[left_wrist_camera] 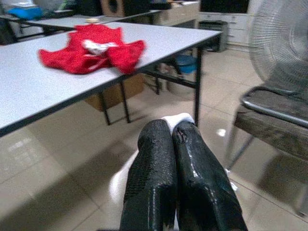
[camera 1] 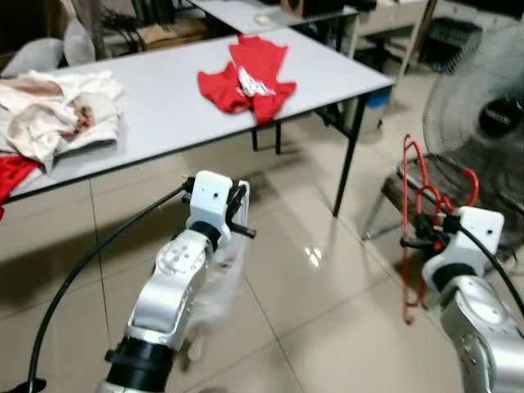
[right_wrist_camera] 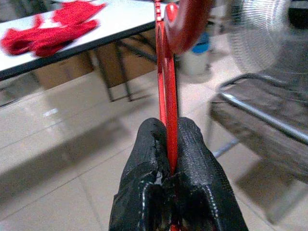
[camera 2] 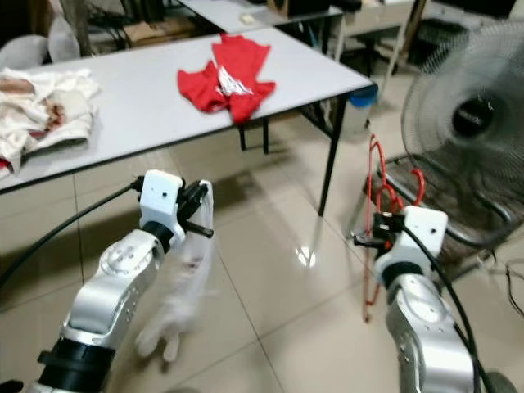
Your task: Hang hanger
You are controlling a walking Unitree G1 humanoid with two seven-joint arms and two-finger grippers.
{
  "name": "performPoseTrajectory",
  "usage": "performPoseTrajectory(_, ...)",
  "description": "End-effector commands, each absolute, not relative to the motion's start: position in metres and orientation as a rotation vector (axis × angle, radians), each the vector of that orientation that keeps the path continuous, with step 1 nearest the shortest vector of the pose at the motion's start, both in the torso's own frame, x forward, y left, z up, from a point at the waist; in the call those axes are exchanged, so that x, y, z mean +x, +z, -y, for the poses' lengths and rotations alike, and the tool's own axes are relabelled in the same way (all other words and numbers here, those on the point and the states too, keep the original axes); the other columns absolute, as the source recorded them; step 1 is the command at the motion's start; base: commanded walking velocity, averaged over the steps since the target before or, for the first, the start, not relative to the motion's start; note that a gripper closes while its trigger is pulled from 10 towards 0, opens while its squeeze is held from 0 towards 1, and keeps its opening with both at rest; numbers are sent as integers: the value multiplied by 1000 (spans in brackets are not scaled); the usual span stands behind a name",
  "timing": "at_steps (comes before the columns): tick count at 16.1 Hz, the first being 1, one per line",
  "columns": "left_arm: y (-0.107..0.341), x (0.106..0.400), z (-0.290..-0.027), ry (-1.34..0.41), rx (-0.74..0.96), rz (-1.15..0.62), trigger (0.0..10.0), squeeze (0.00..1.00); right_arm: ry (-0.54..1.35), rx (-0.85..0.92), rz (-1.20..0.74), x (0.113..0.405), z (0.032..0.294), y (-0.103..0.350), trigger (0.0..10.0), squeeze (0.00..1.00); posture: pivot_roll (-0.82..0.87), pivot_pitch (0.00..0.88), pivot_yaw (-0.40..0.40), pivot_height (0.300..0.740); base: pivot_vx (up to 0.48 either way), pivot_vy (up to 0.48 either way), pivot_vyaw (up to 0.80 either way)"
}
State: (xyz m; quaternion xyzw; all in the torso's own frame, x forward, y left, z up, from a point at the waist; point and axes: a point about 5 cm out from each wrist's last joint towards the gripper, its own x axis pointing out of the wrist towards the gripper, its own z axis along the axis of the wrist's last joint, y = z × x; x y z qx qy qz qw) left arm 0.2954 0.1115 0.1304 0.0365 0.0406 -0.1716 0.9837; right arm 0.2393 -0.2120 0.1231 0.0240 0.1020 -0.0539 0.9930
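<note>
My right gripper (right_wrist_camera: 169,159) pinches the thin red plastic hanger (camera 1: 409,205) by its bar. It looks light and stiff, best held there. My left gripper (left_wrist_camera: 174,144) is pressed together on a white cloth (camera 2: 176,303).

We see the white cloth (camera 2: 184,286) under the left gripper (camera 1: 244,214) only as a smear, too blurred to tell what garment it is. In the right wrist view, the red hanger (right_wrist_camera: 166,91) runs off the top edge, its hook cut short. The fan (camera 1: 483,115) is cropped at the right edge. The pale clothes pile (camera 1: 49,115) is cropped at the left edge.
</note>
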Motion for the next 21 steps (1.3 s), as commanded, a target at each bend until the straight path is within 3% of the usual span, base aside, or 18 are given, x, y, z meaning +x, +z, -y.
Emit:
performPoseTrajectory(1,137,297,-117,-328,80,-56,10000,0,-67,60,-177,242,205,128,10000,0,28,0,24,740,315,0,0)
performPoseTrajectory(21,145,304,-109,-343,47,-14,10000,0,-13,37,-143,252,201,135,10000,0,26,0,14,740,339,0,0)
